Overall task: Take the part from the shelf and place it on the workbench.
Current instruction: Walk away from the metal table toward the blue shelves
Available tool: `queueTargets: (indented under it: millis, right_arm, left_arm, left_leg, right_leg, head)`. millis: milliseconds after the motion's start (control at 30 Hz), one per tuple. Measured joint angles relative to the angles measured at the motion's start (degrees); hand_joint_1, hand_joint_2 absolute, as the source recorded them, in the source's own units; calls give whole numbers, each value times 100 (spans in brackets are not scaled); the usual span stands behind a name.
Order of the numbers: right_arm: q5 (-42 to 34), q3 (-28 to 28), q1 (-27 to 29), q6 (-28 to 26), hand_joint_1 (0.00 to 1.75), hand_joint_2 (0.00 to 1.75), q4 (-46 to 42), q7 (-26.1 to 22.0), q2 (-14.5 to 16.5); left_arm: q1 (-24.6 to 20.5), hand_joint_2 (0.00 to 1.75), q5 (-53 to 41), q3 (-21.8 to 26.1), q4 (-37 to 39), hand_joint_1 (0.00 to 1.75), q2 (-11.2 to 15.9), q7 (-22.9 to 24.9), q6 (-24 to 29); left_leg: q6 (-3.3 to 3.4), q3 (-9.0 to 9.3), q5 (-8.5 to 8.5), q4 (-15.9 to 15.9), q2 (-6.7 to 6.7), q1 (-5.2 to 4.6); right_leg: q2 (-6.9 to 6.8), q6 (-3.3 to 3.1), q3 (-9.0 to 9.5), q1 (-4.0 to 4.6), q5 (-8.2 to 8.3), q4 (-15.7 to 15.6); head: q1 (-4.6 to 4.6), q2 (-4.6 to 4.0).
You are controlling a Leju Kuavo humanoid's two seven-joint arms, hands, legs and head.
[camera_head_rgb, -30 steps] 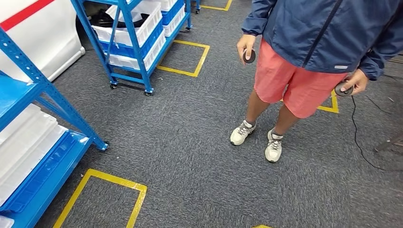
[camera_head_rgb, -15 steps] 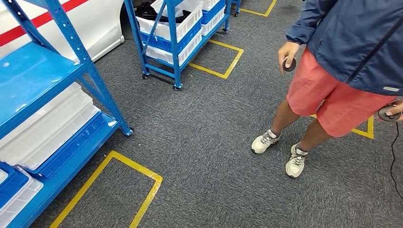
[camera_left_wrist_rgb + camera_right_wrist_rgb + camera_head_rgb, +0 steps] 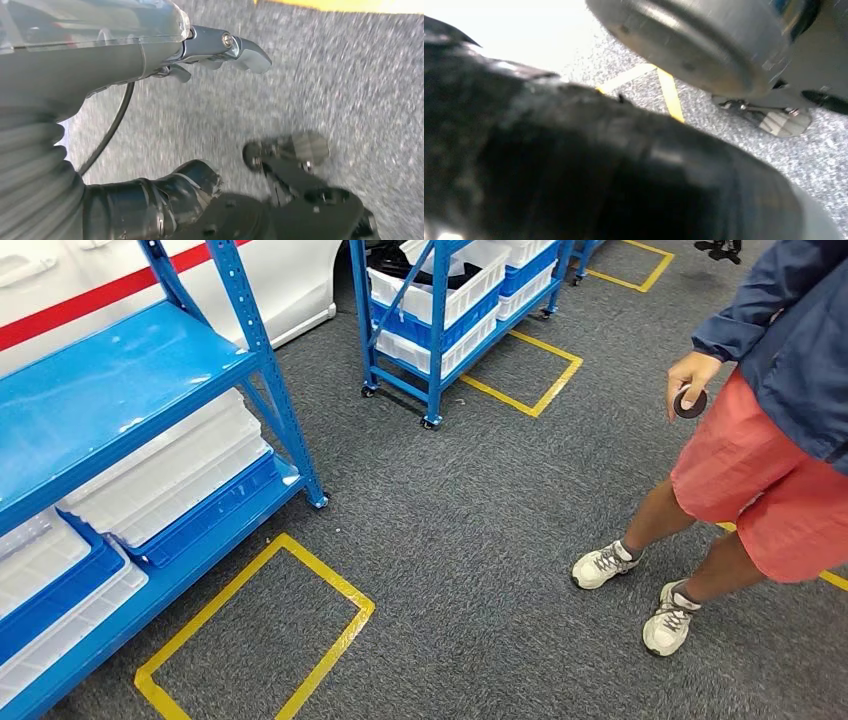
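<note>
Blue shelf [image 3: 130, 390] at my left, a person [image 3: 770, 410] at the right.
My left hand [image 3: 150, 55] hangs above the carpet [image 3: 470, 540]; its fingers sit open, but I cannot tell how the right's sit. I cannot pick out the part among the shelf's trays [image 3: 170, 480].

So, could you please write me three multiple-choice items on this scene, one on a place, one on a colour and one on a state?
1. Where do the white trays lie?
A. on the carpet
B. on the blue shelf's lower level
C. in the person's hand

2. What colour is the floor tape?
A. yellow
B. green
C. white

3. What is the person's hand doing?
A. hanging empty
B. resting on the shelf
C. holding a small round dark object

Answers: 1 B, the trays sit under the blue top level. 2 A, the rectangle outlines are yellow. 3 C, the hand holds it beside the red shorts.
</note>
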Motion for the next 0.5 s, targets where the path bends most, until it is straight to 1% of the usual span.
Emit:
queueTargets:
  millis: [33,67,100,133,167,200,233,267,300,333,367,400,433,500]
  right_arm:
    - [1,-1,-2,1,0,0,-1,0,5]
    - [2,-1,4,0,0,0,0,0,11]
    - [2,-2,16,-1,0,0,1,0,16]
    - [3,-3,29,-1,0,0,1,0,15]
    - [4,-4,37,-1,0,0,2,0,15]
    - [7,-4,40,2,0,0,2,0,17]
    - [11,-4,39,5,0,0,2,0,19]
    - [16,-4,36,8,0,0,2,0,24]
    - [21,-4,31,10,0,0,2,0,30]
    - [25,-4,28,11,0,0,2,0,34]
    - [29,-4,25,13,0,0,2,0,38]
    - [32,-4,19,13,0,0,2,0,39]
    - [35,-4,5,13,0,0,1,0,39]
    - [42,-4,-30,15,0,0,-2,0,40]
  left_arm:
    - [3,175,2,2,0,0,2,4,1]
    - [1,175,5,4,0,0,4,8,1]
    - [-4,175,7,7,0,0,7,10,2]
    - [-10,175,7,8,0,0,7,11,2]
    - [-14,175,8,9,0,0,7,11,2]
    - [-15,175,9,10,0,0,7,12,2]
    - [-11,175,9,13,0,0,7,13,3]
    - [-5,175,10,16,0,0,8,14,4]
    - [-2,175,10,19,0,0,10,15,6]
    - [-5,175,10,22,0,0,13,16,8]
    - [-12,175,10,24,0,0,14,17,9]
    - [-21,175,10,25,0,0,15,17,12]
    - [-24,175,10,27,0,0,15,17,14]
    - [-8,175,9,34,0,0,15,20,17]
  left_leg:
    - [-25,-31,-41,51,87,-9]
    - [-44,-107,-144,197,240,-20]
    - [-58,-232,-310,466,432,-24]
    - [-79,-406,-509,827,594,-25]
    - [-103,-582,-677,1202,673,-16]
    - [-125,-702,-766,1475,713,-8]
    - [-144,-725,-751,1558,737,0]
    - [-155,-622,-628,1399,770,7]
    - [-158,-419,-446,1049,834,12]
    - [-146,-189,-298,629,958,6]
    - [-120,3,-185,280,1056,-5]
    - [-87,114,-135,69,1119,-18]
    - [-52,144,-134,-11,1136,-33]
    - [20,136,-106,-20,1014,-35]
  right_leg:
    - [-83,-38,20,-13,23,-48]
    - [-174,-74,37,-26,46,-96]
    - [-270,-103,46,-33,62,-126]
    - [-363,-123,46,-21,63,-134]
    - [-461,-130,39,-13,61,-129]
    - [-555,-130,32,-7,54,-121]
    - [-642,-127,27,-5,45,-111]
    - [-721,-115,25,-7,35,-99]
    - [-794,-98,29,-9,21,-85]
    - [-862,-73,36,-3,3,-68]
    - [-925,-43,43,7,-18,-49]
    - [-977,-11,53,19,-34,-35]
    - [-1026,21,64,32,-44,-27]
    - [-1092,86,92,25,-58,-24]
  head:
    - [-3,0]
    - [-9,0]
    - [-14,0]
    - [-19,0]
    - [-20,0]
    - [-20,0]
    - [-20,0]
    - [-20,0]
    - [-20,0]
    - [-21,0]
    - [-18,0]
    - [-15,0]
    - [-11,0]
    - [-9,0]
